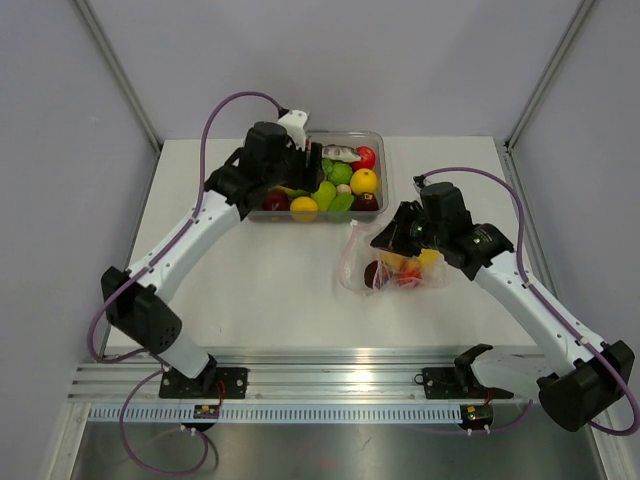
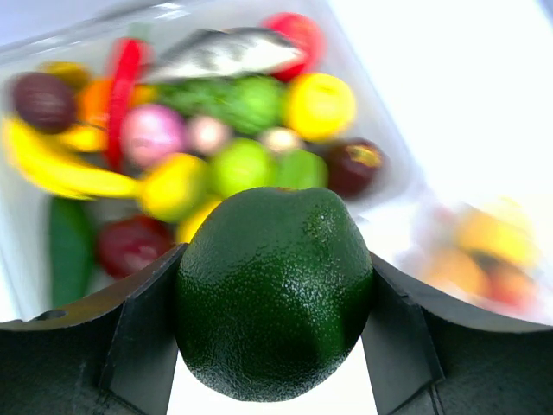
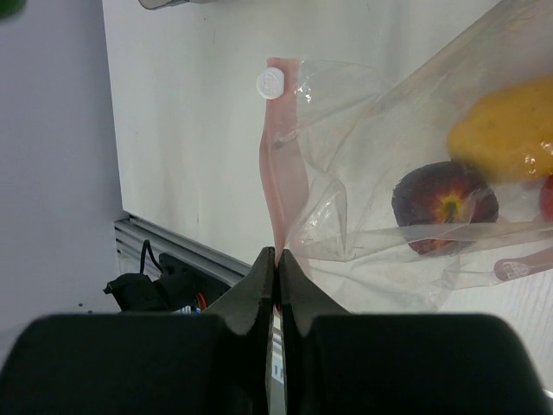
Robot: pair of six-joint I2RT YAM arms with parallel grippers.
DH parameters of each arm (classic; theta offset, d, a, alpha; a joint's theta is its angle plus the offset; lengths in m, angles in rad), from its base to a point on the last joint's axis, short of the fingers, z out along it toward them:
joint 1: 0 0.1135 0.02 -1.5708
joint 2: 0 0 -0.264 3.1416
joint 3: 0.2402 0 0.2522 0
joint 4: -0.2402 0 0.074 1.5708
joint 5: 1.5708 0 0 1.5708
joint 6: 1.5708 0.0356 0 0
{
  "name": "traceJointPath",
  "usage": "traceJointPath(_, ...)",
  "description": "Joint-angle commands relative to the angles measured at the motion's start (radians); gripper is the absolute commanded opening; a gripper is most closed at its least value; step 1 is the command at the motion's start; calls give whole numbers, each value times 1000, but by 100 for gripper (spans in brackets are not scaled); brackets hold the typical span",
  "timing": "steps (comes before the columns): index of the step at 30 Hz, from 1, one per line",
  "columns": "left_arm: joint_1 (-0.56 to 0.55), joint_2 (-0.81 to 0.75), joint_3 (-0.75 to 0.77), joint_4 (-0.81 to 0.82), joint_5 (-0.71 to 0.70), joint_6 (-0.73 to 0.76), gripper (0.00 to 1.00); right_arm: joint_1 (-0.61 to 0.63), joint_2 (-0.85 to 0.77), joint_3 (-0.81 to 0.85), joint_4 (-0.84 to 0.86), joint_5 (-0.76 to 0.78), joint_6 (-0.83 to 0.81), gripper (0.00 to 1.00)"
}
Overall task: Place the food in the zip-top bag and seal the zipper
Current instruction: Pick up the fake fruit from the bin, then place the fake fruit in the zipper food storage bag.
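a pebbled, glossy green fruit (image 2: 275, 294) sits between matt black fingers (image 2: 143, 346). the zip-top bag (image 3: 389, 112) is thin, crinkled clear film

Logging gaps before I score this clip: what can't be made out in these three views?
Left wrist: the dark green fruit between the left fingers blocks the near tub; the remaining food is blurred.
Top external: the right arm covers part of the zip-top bag and its contents.
Right wrist: the bag runs off the right edge; the zipper vanishes between the right fingers.
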Motion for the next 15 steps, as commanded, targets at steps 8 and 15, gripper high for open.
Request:
traceJointPath(8, -157, -344, -366, 140, 280, -216, 23, 7, -14, 29, 60, -14, 39, 9)
traceJointPath(15, -222, -353, -512, 265, 355, -342, 21, 7, -11, 36, 75, -28, 50, 9)
